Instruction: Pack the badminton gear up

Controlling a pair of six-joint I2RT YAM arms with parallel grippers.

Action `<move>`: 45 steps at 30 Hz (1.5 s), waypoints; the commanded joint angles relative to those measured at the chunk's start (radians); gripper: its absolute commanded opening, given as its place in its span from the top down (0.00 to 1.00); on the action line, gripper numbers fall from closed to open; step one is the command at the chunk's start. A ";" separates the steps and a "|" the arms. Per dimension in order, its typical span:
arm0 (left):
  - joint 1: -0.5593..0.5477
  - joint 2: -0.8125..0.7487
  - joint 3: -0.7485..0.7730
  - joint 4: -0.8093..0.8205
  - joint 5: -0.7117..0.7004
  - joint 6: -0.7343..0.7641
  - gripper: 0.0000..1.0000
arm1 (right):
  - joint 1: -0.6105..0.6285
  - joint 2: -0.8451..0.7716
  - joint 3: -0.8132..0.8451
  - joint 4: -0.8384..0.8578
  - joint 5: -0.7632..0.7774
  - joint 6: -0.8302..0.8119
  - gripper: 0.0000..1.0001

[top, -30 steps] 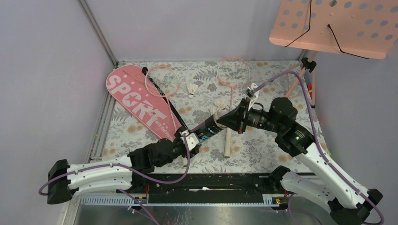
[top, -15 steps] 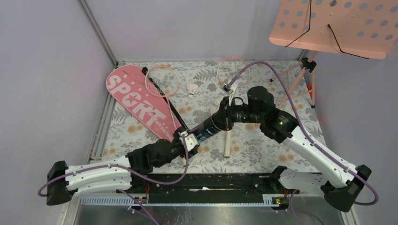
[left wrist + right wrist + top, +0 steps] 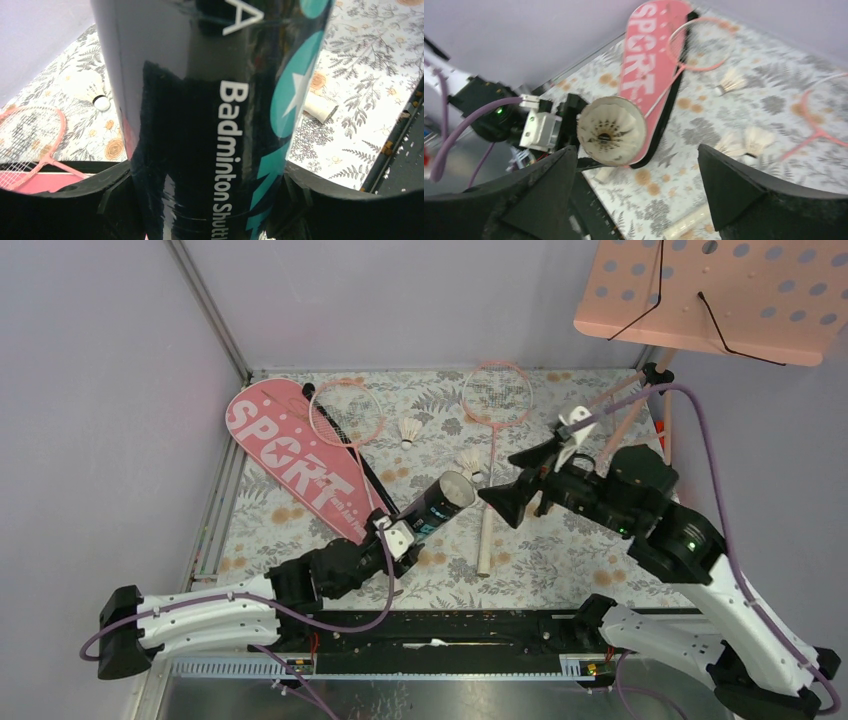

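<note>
My left gripper [image 3: 400, 537] is shut on the long black tube [image 3: 435, 508], which tilts up to the right; its lettered wall [image 3: 210, 100] fills the left wrist view between the jaws [image 3: 210, 200]. White shuttlecock feathers sit inside the tube's open mouth [image 3: 610, 130]. My right gripper [image 3: 515, 480] [image 3: 636, 150] hangs open and empty just right of that mouth. Three loose shuttlecocks [image 3: 408, 430] [image 3: 470, 462] lie on the mat. One pink racket [image 3: 345, 412] rests partly on the pink SPORT cover [image 3: 290, 455]. The other racket [image 3: 497, 393] lies behind, with its white handle [image 3: 485, 540] pointing forward.
A pink perforated music stand [image 3: 710, 300] on tripod legs [image 3: 640, 410] rises at the back right, close to my right arm. Grey walls close off the floral mat [image 3: 560, 560] at the back and left. A black rail [image 3: 450, 625] runs along the near edge.
My right gripper has drawn back to the right from the tube's mouth and opened, and the mouth now stands uncovered. The left gripper keeps its hold on the tube.
</note>
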 commanded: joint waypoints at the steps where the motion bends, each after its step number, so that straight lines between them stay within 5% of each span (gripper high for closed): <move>1: -0.003 -0.037 -0.002 0.083 -0.125 -0.049 0.84 | 0.009 -0.046 0.001 0.024 0.244 -0.045 0.01; 7: -0.003 -0.091 0.039 0.071 -0.504 -0.162 0.85 | -0.056 0.029 -0.080 0.044 0.360 -0.041 0.00; 13: -0.003 -0.155 0.067 -0.008 -0.823 -0.274 0.85 | -0.221 0.282 -0.099 0.127 0.130 -0.040 0.00; 21: -0.001 -0.228 0.035 -0.039 -0.830 -0.319 0.84 | -0.285 0.744 0.083 0.116 -0.098 -0.166 0.01; 28: -0.001 -0.277 0.017 -0.038 -0.771 -0.317 0.84 | -0.298 1.064 0.271 0.065 -0.114 -0.159 0.01; 35: -0.001 -0.255 0.011 -0.027 -0.755 -0.304 0.84 | -0.300 1.179 0.340 0.009 -0.086 -0.183 0.01; 41: -0.001 -0.216 0.015 -0.002 -0.741 -0.283 0.84 | -0.298 1.176 0.326 -0.059 -0.146 -0.215 0.33; 45: -0.001 -0.195 0.021 0.001 -0.747 -0.277 0.84 | -0.299 1.151 0.308 -0.065 -0.146 -0.194 0.76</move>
